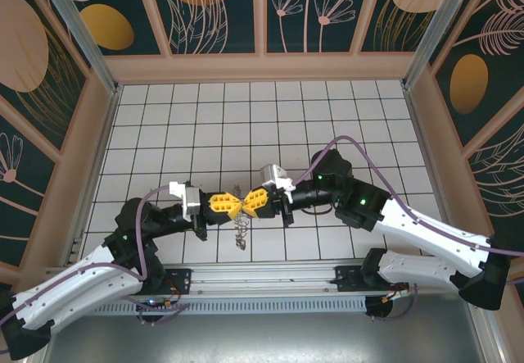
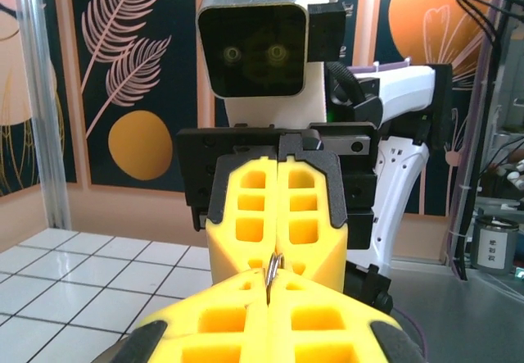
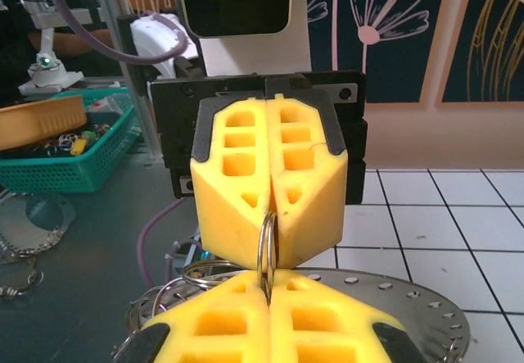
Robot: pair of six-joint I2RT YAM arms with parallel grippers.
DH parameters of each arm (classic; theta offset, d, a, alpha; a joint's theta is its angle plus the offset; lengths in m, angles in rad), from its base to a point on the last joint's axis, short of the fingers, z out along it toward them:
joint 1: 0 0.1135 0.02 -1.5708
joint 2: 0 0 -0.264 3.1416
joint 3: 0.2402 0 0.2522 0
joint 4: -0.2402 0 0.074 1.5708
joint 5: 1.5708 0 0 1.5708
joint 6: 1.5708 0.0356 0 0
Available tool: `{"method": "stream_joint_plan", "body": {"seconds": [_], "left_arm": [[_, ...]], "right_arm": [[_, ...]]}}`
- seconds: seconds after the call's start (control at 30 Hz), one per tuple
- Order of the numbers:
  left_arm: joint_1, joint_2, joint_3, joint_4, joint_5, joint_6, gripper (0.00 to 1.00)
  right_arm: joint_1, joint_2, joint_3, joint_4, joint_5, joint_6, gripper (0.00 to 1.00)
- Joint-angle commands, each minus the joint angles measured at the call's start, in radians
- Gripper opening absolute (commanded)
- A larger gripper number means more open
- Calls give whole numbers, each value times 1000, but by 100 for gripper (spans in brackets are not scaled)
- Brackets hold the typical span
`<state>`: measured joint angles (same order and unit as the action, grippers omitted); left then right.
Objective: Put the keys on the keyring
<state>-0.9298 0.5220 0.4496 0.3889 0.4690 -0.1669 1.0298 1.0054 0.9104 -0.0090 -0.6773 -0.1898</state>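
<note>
My two yellow-fingered grippers meet tip to tip high over the white tiled floor (image 1: 246,117). The left gripper (image 1: 235,206) and the right gripper (image 1: 246,203) are both shut on one thin silver wire loop of the keyring (image 3: 266,244), which stands edge-on between the pads (image 2: 273,269). Under the loop hangs a flat round perforated metal plate (image 3: 413,306) with more wire loops (image 3: 201,273). This bundle dangles below the fingertips (image 1: 241,230). The key with the red head is out of view.
Wooden-framed patterned walls (image 1: 270,66) close in the tiled floor on three sides. An aluminium rail (image 1: 262,285) runs along the near edge. Beyond the edge, a green basket (image 3: 65,154) of small parts and loose rings (image 3: 20,252) lie on a grey surface.
</note>
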Motion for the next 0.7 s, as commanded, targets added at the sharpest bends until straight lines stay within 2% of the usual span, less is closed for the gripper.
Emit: {"method": "stream_joint_plan", "body": {"seconds": [0.0, 0.1, 0.17, 0.23, 0.4, 0.67], "left_arm": [[-3, 13, 68, -109, -45, 39, 4], [-4, 44, 139, -310, -89, 93, 28], [-4, 56, 178, -417, -136, 118, 34], [-4, 64, 208, -502, -175, 139, 37], [-3, 107, 282, -647, -169, 183, 38], [-3, 183, 329, -674, -152, 243, 40]], "right_arm": [[-6, 15, 61, -117, 91, -59, 0], [-6, 47, 141, -279, 160, -115, 0], [-7, 71, 194, -381, 204, -147, 0], [-7, 96, 243, -471, 235, -170, 0], [-6, 120, 298, -578, 222, -207, 0], [-4, 179, 356, -657, 155, -241, 0]]}}
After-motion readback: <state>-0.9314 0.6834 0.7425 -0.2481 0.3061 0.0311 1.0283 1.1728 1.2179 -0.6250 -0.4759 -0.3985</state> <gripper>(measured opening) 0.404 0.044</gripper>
